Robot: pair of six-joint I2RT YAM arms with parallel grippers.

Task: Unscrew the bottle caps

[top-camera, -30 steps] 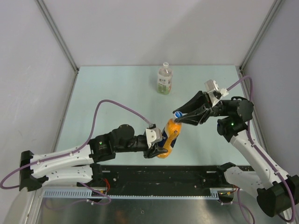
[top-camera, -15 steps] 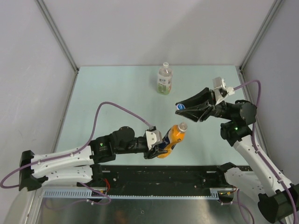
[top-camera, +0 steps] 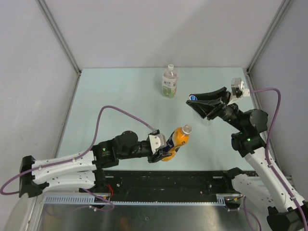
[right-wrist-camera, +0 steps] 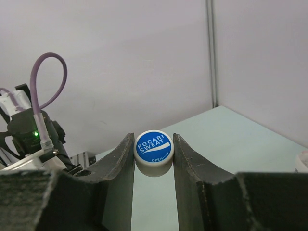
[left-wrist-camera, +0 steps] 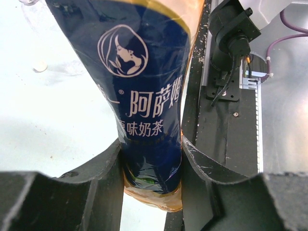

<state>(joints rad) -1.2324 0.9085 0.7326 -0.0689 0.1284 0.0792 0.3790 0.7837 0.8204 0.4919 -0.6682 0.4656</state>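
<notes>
The left claw point(top-camera: 162, 152) is clamped around the lower body of a tilted orange bottle point(top-camera: 177, 138) with a dark blue label, its neck bare. At the back of the table point(top-camera: 120, 96) stands a clear bottle point(top-camera: 169, 84), its whitish cap point(top-camera: 170, 67) on. The right claw point(right-wrist-camera: 154, 155) pinches a small round cap point(right-wrist-camera: 153, 147) in mid-air, well apart from the orange bottle. The cap has a blue top with white "POCARI SWEAT" lettering and a pale rim.

Bright, even, diffuse light fills all three views, leaving only faint soft shadows on the pale counter point(top-camera: 120, 96). The left wrist view shows a mild sheen on the bottle point(left-wrist-camera: 149, 96) and dark, slightly blurred jaws. The right wrist view renders the blue cap point(right-wrist-camera: 153, 153) sharp, its background softer.
</notes>
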